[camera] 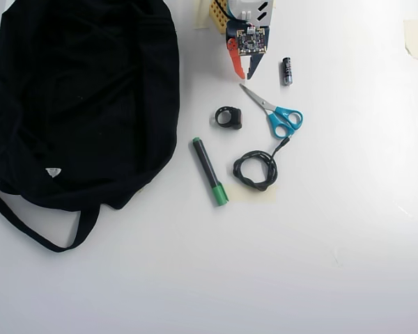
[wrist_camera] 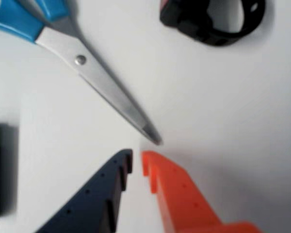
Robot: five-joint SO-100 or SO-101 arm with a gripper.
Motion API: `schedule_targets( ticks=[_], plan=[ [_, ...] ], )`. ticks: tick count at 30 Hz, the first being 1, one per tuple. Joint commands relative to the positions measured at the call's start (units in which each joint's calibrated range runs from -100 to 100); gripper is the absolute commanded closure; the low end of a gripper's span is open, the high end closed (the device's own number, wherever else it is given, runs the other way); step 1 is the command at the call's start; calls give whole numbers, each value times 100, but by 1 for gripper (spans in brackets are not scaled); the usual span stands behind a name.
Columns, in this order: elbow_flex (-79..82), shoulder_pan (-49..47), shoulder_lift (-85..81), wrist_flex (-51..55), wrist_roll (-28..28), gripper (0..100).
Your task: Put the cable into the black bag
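At the top centre of the overhead view the arm reaches down-frame, its end effector [camera: 244,72] nearly closed and empty, tips just above the scissors [camera: 275,111]. The cable [camera: 256,170] lies coiled on the desk [camera: 334,243] right of centre. The black bag [camera: 83,97] fills the upper left.

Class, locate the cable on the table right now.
In the overhead view, the cable lies right of centre, just below the blue scissors and right of the green marker.

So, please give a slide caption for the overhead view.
Gripper above scissors; cable coiled beside black bag.
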Motion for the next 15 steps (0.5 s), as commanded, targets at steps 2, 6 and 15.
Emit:
schedule_targets(
  ticks=[2,6,15],
  plan=[
    [125,50,-58,189,27,98],
    [125,43,-42,77,27,98],
    [-280,-9,407,-1111,-26,97]
  ],
)
